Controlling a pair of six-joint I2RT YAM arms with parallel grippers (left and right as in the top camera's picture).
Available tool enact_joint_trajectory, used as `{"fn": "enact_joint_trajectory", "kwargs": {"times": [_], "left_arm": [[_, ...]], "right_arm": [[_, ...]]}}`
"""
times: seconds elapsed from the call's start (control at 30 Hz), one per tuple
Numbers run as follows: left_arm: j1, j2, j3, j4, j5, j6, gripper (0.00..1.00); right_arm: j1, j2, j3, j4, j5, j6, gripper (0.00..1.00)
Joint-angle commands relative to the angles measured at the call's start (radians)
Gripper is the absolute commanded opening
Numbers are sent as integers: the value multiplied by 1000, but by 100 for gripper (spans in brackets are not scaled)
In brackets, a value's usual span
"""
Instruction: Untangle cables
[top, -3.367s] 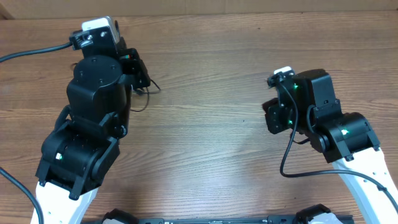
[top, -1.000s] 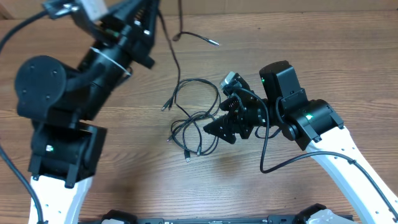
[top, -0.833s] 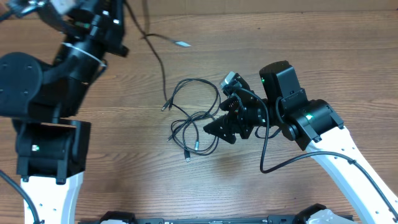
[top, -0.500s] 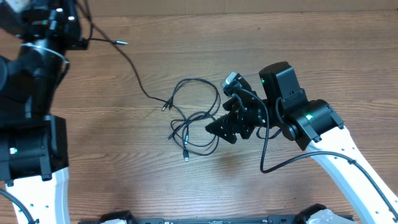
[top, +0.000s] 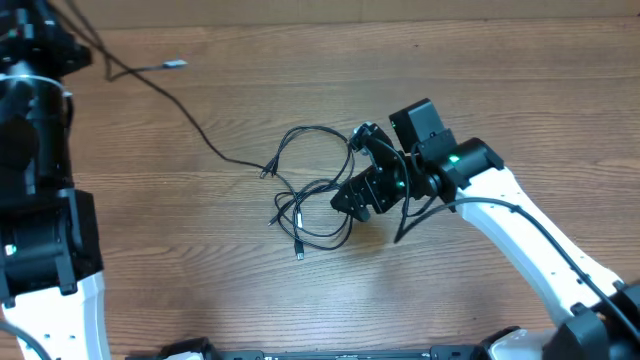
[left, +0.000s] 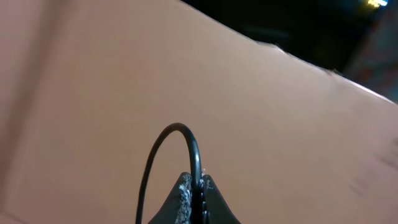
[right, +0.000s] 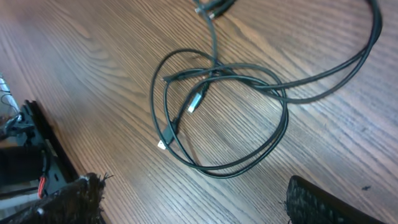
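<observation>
1. Wood desk (top: 520, 90). The cables (top: 305, 195) lie in a loose tangle abt mid-desk: overlapping loops, w/ small plug ends poking out on the L and bottom sides.
2. L pincer (left: 194, 194) is fully closed, tips nipped on the long cable (left: 178, 126). In wrist view the cord arches up out of the tips in a small loop.
3. Overhead: L arm (top: 40, 200) stands at the far L edge, reaching into the upper L corner. Pincer itself is hard to pick out there.
4. From that corner the long cable runs diagonally down-R, nearly straight, to the L side of the tangle. Can't tell if it's off the desk.
5. A short end w/ a pale plug (top: 176, 64) lies near the upper L, well apart from the tangle.
6. R pincer (top: 350, 198) is spread wide, holding nothing, and hangs over the R side of the tangle.
7. R wrist view: loops lie flat on the desk betw and ahead of the 2 fingers (right: 68, 199), touching neither as far as can be seen.
8. R arm (top: 520, 220) comes in from the lower R.
</observation>
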Motion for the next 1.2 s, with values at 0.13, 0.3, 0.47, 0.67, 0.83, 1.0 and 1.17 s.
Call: {"fn": "enact_joint_trajectory", "kwargs": {"times": [0.13,0.3,0.47,0.67,0.83,1.0,1.17], "left_arm": [[54,-69,34,-17,-212,101,4],[90,-72,34,-37,-312,199,4],[130,-72,34,-133,-388,226,4],[140,-72,34,-227,-608,227,4],[140,-69,34,-322,-581,226,4],[140,-61,34,-351,-179,226,4],[138,-16,34,-355,193,226,4]], "right_arm": [[6,26,22,55,1,5,95],[6,26,21,52,2,5,95],[6,26,21,60,2,4,100],[6,42,20,67,2,-2,100],[6,90,19,87,1,-108,100],[7,173,19,111,-75,-249,100],[27,226,19,129,-174,-394,100]]}}
